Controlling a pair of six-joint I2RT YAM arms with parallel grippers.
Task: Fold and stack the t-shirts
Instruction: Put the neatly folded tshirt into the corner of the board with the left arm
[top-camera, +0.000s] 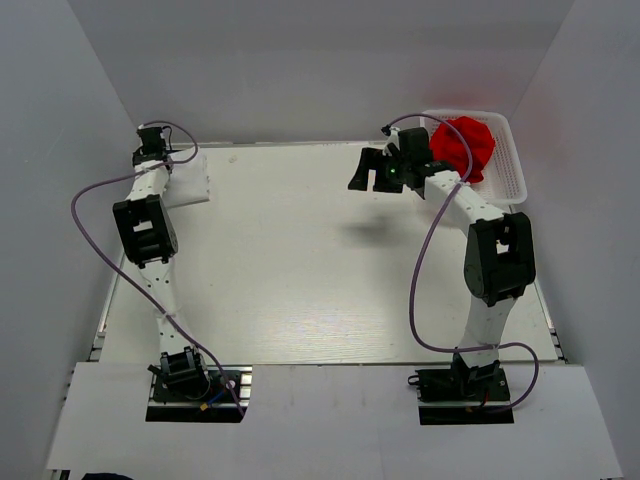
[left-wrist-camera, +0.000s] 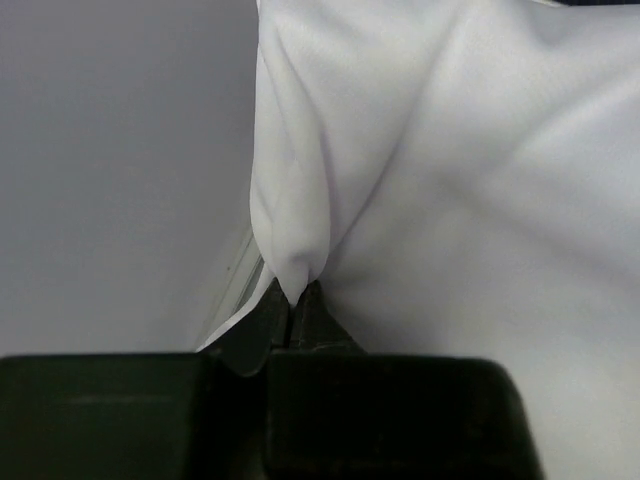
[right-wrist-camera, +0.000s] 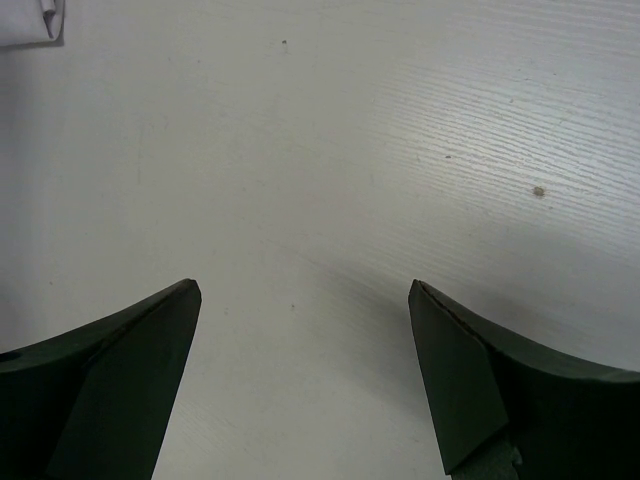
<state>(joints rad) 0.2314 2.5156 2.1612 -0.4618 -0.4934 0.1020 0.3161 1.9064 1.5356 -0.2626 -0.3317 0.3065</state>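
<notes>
Two grippers: left gripper (left-wrist-camera: 293, 298) pinching soft white cloth t-shirt (left-wrist-camera: 450, 200), ten o'clock; right gripper (right-wrist-camera: 305, 288) spread wide, one o'clock.

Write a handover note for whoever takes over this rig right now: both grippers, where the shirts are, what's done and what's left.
Left gripper: shut on a pinch of the white t-shirt, at the far left corner of the table.
Right gripper: open, holding nothing, raised over the table beside the basket.
Red t-shirt: bunched up in the basket, far right.
Done: nothing stacked. How far the white t-shirt is folded cannot be told.
Left: take out and fold the red t-shirt, finish the white one, stack them.
</notes>
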